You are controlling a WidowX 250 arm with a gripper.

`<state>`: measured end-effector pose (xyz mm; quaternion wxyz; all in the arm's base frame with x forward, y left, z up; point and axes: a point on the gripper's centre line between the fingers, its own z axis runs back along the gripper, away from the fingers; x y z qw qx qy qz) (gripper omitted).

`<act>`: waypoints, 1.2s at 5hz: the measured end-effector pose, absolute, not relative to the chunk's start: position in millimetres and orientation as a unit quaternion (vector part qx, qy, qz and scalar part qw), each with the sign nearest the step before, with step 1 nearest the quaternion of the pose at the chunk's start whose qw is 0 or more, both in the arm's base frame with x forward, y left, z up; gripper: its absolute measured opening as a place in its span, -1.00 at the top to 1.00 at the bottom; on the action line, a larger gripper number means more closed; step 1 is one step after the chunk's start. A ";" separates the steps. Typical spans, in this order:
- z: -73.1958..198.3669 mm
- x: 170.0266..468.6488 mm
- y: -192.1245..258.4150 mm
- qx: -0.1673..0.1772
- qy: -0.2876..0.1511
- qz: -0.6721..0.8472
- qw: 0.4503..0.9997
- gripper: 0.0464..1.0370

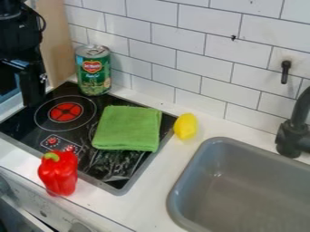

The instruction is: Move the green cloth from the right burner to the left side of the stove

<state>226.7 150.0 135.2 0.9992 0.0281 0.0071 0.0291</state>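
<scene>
The black gripper [31, 86] hangs at the upper left, over the left edge of the stove, with nothing visible in its grasp. Nearest to it is a green can [93, 70], upright at the back of the stove against the tiled wall, a gap away to the right. A folded green cloth [128, 128] lies flat on the right part of the black stove top [109, 168]. Just right of the cloth, a yellow lemon-like object [186, 126] rests on the counter. A red bell pepper [59, 173] with a green stem stands at the stove's front edge.
A grey sink [180, 190] is set into the white counter [147, 203] at the lower right, with a black faucet [293, 131] beside it. White wall tiles [176, 41] run behind the counter, with a small black hook [285, 72]. Oven knobs line the front panel.
</scene>
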 end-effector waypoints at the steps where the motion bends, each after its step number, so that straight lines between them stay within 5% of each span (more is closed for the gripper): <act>1: 128.0 225.6 149.4 0.022 0.018 0.030 0.999 -0.93; 3: 107.2 276.2 104.1 0.036 -0.011 0.036 0.999 -0.93; 6: 74.5 346.4 55.4 0.008 -0.051 0.014 0.999 -0.93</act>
